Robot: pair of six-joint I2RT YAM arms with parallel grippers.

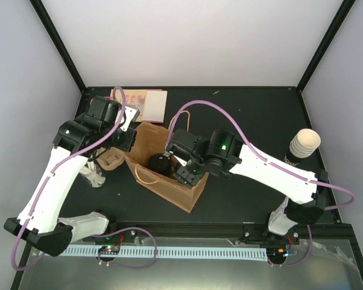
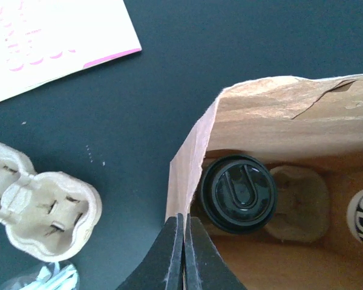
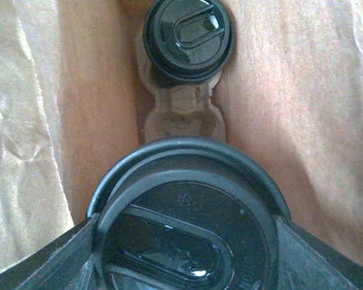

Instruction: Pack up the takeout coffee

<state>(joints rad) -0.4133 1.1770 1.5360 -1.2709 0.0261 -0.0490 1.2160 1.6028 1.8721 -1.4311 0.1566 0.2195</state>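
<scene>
Black table (image 1: 248, 121) beneath both arms. Brown paper bag (image 1: 169, 187) standing open under the right gripper (image 3: 186, 220), its rim at the tips of the left gripper (image 2: 184, 219). Ahead and left of the left gripper, a pink-and-white card (image 2: 48, 42); nearer on the left, outside the bag, a spare pulp tray (image 2: 48, 220). Well off to the right of the right gripper, a stack of lidless cups (image 1: 305, 144). Below the right gripper, along the bag's bottom, a pulp tray (image 3: 181, 118). Clamped between the right fingers (image 3: 66, 257), spread wide around its black lid: the takeout coffee (image 3: 181, 181), down between the bag's walls. Just ahead of those fingers, a second lidded cup (image 3: 187, 36) seated in the tray's far socket. Left fingers pressed together, pinching the bag's rim.
</scene>
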